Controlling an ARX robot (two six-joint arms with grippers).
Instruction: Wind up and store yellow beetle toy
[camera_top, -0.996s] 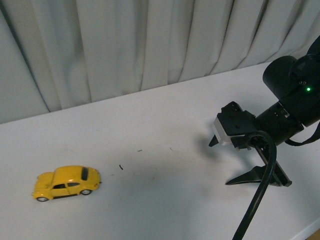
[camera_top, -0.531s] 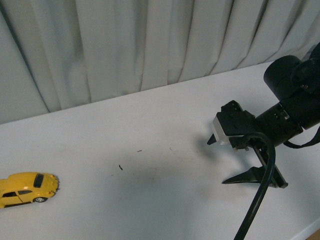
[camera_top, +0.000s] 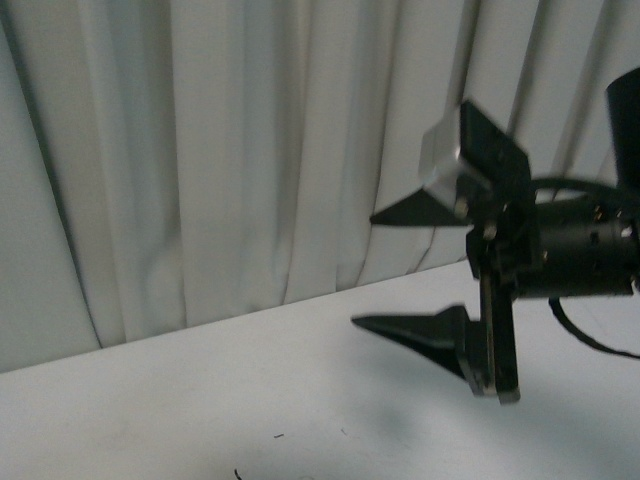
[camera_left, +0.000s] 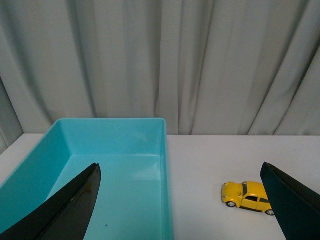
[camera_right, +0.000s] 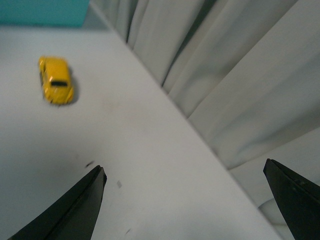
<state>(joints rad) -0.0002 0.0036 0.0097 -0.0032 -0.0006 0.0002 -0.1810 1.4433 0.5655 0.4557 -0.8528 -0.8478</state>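
The yellow beetle toy (camera_left: 248, 196) stands on its wheels on the white table, a little to the side of a teal bin (camera_left: 115, 170). It also shows in the right wrist view (camera_right: 56, 80), far from the fingers. It is out of the front view. My left gripper (camera_left: 180, 200) is open and empty, raised back from both toy and bin. My right gripper (camera_top: 365, 270) is open and empty, held high above the table at the right of the front view, one finger above the other.
The teal bin is empty and open-topped; its corner shows in the right wrist view (camera_right: 45, 11). A pale curtain (camera_top: 250, 150) hangs along the table's far edge. Small dark specks (camera_right: 90, 163) lie on the table.
The toy rolled left and went out of the front view. My right gripper rose from near the table to high in front of the curtain and turned its fingers one above the other.
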